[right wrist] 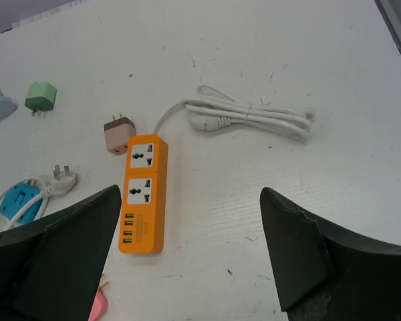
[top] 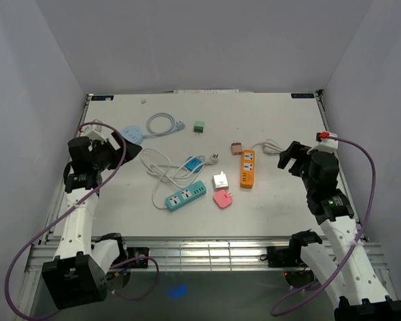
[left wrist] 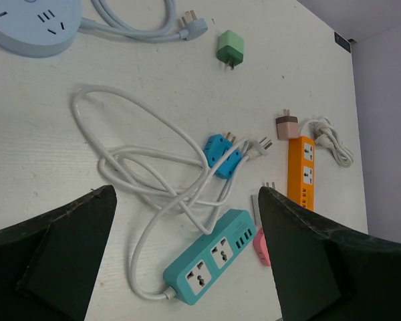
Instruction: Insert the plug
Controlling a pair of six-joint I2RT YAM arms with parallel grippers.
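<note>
Two claws, both wide open, holding nothing. Top view: left claw [top: 123,148] hangs over the table's [top: 281,214] left side, right claw [top: 289,159] over the right; brown plug [top: 236,146] lies unplugged just beside the far end of the orange strip [top: 247,168]. Left wrist: fingers [left wrist: 67,241] spread above white cable [left wrist: 130,164] and teal strip [left wrist: 210,257]. Right wrist: fingers spread, orange strip and brown plug between them, below.

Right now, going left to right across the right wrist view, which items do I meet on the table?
green adapter → brown adapter → orange power strip → bundled white cable. The blue adapter is left out because its left-to-right span overlaps the green one's.
</note>
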